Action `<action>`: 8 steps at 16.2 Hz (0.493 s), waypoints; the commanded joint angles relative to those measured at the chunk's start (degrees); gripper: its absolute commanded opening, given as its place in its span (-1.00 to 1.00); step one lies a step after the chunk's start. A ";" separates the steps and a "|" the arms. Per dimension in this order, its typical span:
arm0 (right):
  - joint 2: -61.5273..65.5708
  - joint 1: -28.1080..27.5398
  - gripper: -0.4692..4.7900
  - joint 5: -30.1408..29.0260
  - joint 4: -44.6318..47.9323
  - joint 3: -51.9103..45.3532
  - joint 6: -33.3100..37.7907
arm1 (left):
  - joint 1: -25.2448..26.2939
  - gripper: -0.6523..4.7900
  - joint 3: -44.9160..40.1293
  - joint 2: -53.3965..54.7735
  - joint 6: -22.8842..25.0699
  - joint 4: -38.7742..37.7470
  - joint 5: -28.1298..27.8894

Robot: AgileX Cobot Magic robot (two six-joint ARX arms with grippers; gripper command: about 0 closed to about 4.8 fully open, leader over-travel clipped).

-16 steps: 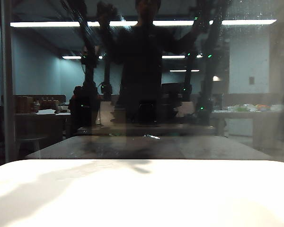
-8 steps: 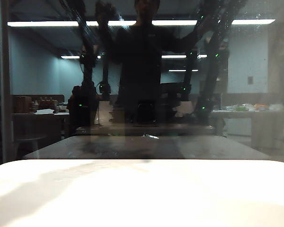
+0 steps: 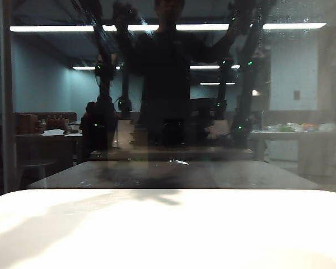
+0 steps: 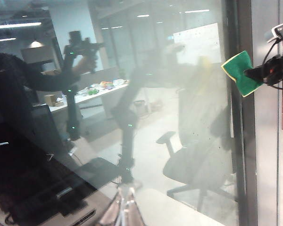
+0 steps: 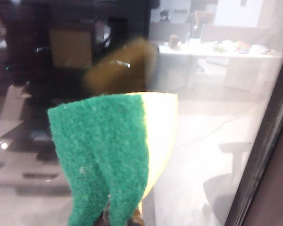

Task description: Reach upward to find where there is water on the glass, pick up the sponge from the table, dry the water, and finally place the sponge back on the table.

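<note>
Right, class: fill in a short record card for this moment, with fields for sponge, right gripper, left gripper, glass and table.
sponge: green-and-yellow sponge, held up in front of the glass
right gripper: right gripper shut on the sponge, raised by the dark frame bar
left gripper: left gripper, nothing held, state unclear
glass: glass, speckled droplets near its upper part
table: table, white, no sponge visible

the worktop point(image 3: 168, 230) sits right up against the glass point(image 3: 168, 112), frame bar point(image 3: 5, 101) at the pane's left side. right claw point(image 4: 259, 73) is up off the worktop, clamped on the sponge point(image 5: 113, 150) just before the pane. left claw point(image 4: 125, 209) high, facing the glass.
</note>
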 commanded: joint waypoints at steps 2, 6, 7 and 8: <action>-5.99 1.66 -0.84 1.62 -0.92 -2.05 -0.20 | 0.04 -0.78 0.24 -0.13 -0.15 0.72 0.00; -13.40 9.46 -0.84 6.99 -2.86 -14.19 -4.24 | 0.04 -0.78 0.24 -0.22 -0.15 0.66 -0.02; -16.06 12.00 -0.84 8.90 -3.28 -18.75 -5.57 | 0.04 -0.78 0.24 -0.37 -0.15 0.42 -0.02; -18.29 12.63 -0.84 8.39 -3.37 -21.86 -5.46 | 0.04 -0.78 0.24 -0.37 -0.15 0.00 -0.02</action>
